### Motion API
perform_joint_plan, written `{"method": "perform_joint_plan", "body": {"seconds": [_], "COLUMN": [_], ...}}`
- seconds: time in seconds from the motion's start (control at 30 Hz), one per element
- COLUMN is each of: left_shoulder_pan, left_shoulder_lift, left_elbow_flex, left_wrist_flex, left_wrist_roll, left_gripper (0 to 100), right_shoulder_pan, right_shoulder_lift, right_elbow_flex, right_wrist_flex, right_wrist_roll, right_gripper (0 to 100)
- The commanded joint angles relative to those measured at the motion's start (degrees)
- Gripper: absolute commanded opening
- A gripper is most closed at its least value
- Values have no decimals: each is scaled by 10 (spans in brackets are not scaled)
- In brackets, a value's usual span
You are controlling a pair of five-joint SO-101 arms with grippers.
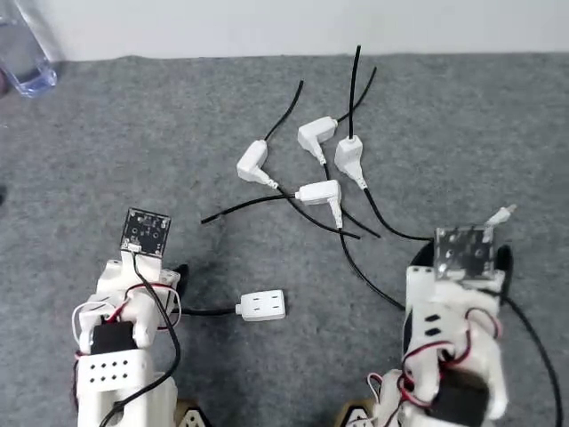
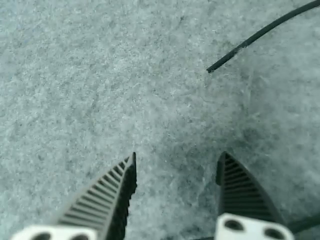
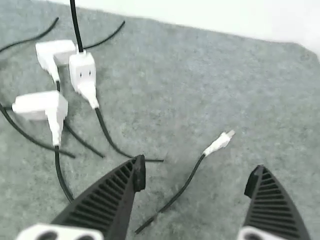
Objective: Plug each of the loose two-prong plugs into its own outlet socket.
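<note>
Several white right-angle outlet sockets on black cords lie mid-mat: one point(image 1: 252, 164), one point(image 1: 316, 135), one point(image 1: 348, 153) with two slots facing up point(image 3: 81, 72), and one point(image 1: 320, 192) point(image 3: 37, 106). Another white socket block point(image 1: 262, 305) lies near the front beside the left arm point(image 1: 124, 302). A small white two-prong plug point(image 1: 502, 214) point(image 3: 220, 142) on a black cord lies just ahead of my right gripper point(image 3: 199, 164), which hangs open above the mat. My left gripper point(image 2: 179, 156) is open over bare mat, with a loose black cord end point(image 2: 210, 70) ahead of it.
A grey felt mat point(image 1: 89, 160) covers the table up to a white wall at the back. A clear bottle point(image 1: 25, 53) stands at the far left corner. Black cords point(image 1: 356, 249) cross the mat between the sockets and the right arm point(image 1: 453, 311).
</note>
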Motion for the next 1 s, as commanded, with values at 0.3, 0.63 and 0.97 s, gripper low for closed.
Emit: {"method": "perform_joint_plan", "body": {"seconds": [0.3,0.63,0.97], "left_shoulder_pan": [-3,-2,-2], "left_shoulder_lift": [-11,-10,-9], "left_elbow_flex": [10,10,10], "left_wrist_flex": [-47,-47,-48], "left_wrist_roll": [-3,-2,-2], "left_gripper": [246,246,246], "right_shoulder_pan": [52,87,152], "right_shoulder_lift": [562,831,962], "right_elbow_flex": [-318,-433,-511], "right_wrist_flex": [-11,-56,-53], "right_wrist_roll": [-90,-149,-213], "right_gripper": [317,317,317]}}
